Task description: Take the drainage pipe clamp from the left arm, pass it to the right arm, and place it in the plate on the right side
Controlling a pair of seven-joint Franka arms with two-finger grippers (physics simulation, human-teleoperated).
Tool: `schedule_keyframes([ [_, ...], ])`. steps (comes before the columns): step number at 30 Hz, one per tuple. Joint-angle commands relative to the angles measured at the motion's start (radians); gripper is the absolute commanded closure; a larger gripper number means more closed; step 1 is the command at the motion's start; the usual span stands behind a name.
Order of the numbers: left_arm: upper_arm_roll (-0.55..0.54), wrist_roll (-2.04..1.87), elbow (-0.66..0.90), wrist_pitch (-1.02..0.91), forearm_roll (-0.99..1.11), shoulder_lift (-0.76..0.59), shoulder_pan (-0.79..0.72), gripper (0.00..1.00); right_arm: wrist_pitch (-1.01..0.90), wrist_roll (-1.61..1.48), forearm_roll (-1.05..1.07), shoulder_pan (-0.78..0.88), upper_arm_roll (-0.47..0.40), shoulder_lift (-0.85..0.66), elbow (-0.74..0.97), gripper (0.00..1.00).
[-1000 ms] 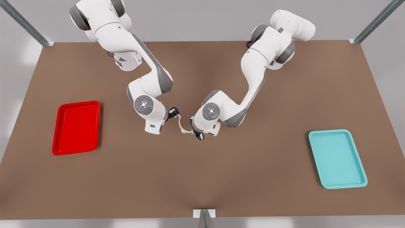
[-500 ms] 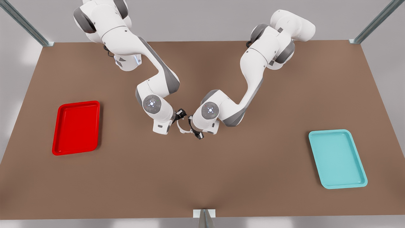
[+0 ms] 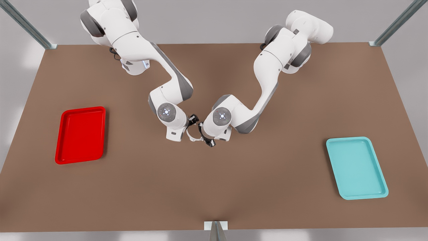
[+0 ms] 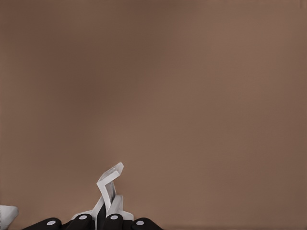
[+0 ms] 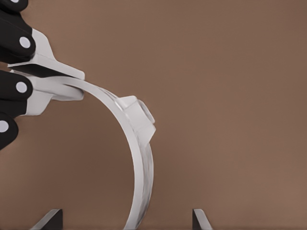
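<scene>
The drainage pipe clamp, a thin white half-ring, hangs above the table's middle. My left gripper, on the arm at the front view's right, is shut on one end tab of the clamp, as the left wrist view shows at the gripper. My right gripper, on the arm at the front view's left, is open. In the right wrist view its fingertips stand on either side of the clamp's arc without touching it, and the left gripper pinches the far end. The red plate lies at the front view's left.
A teal tray lies at the front view's right, near the front edge. The brown table spreads around both arms. Metal frame posts stand at the back corners, and a bracket sits at the front edge's middle.
The arm at the front view's left has swung toward the clamp, bringing my open right gripper around its arc. The left gripper has shifted slightly, still holding the clamp.
</scene>
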Motion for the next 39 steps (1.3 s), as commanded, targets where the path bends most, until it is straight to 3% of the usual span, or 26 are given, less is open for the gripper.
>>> schedule_keyframes([
  [1,0.0,-0.044,0.001,0.01,0.003,-0.001,-0.001,0.79,0.0,-0.015,0.001,0.0,0.0,0.003,0.0,0.08],
  [3,0.0,-0.044,0.001,0.011,0.005,-0.003,-0.001,0.79,0.0,-0.028,0.001,-0.001,0.0,0.006,0.001,0.52],
  [4,0.0,-0.044,0.001,0.011,0.003,-0.001,-0.001,0.79,-0.001,-0.033,0.001,-0.001,0.0,0.006,0.001,0.66],
  [6,0.0,-0.049,0.001,0.011,0.003,-0.001,0.001,0.79,-0.001,-0.033,0.001,-0.001,0.0,0.006,0.004,0.79],
  [10,0.0,-0.047,0.001,0.011,0.003,-0.003,0.001,0.79,-0.001,-0.033,0.015,-0.001,0.0,0.008,0.004,0.79],
  [11,0.0,-0.049,0.001,0.011,0.003,-0.001,0.001,0.0,-0.001,-0.033,0.015,-0.001,0.0,0.009,0.006,0.79],
  [18,0.0,-0.047,-0.002,-0.003,0.002,-0.006,0.019,0.0,-0.004,-0.034,0.015,-0.004,0.0,0.009,0.007,0.79],
  [25,-0.01,-0.044,-0.002,-0.243,-0.101,-0.126,0.05,0.0,-0.021,-0.085,0.031,-0.033,-0.001,0.002,0.001,0.79],
  [26,-0.01,0.054,-0.001,-0.297,-0.101,-0.135,0.108,0.0,-0.021,-0.088,0.031,-0.053,-0.001,0.002,0.0,0.79],
  [28,-0.014,0.957,0.001,-0.639,-0.034,-0.216,0.375,0.0,-0.035,-0.166,0.031,-0.116,-0.001,0.002,0.0,0.79],
  [29,-0.014,1.348,0.001,-0.711,0.074,-0.258,0.453,0.0,-0.05,-0.206,0.031,-0.145,-0.001,0.0,0.0,0.79],
  [33,-0.013,2.751,-0.033,-0.786,0.209,-0.385,0.651,0.0,-0.072,-0.315,0.031,-0.227,-0.001,0.005,0.0,0.79],
  [34,0.029,2.95,-0.348,-0.581,0.197,-0.587,0.654,0.0,-0.082,-0.331,0.031,-0.251,-0.003,0.003,0.0,0.79],
  [35,0.04,2.927,-0.61,-0.417,0.197,-0.735,0.639,0.0,-0.09,-0.349,0.029,-0.277,-0.003,0.0,0.0,0.79],
  [39,0.021,2.539,-0.45,-0.713,0.207,-0.623,0.522,0.0,-0.116,-0.502,0.012,-0.408,-0.014,-0.01,0.006,0.79],
])
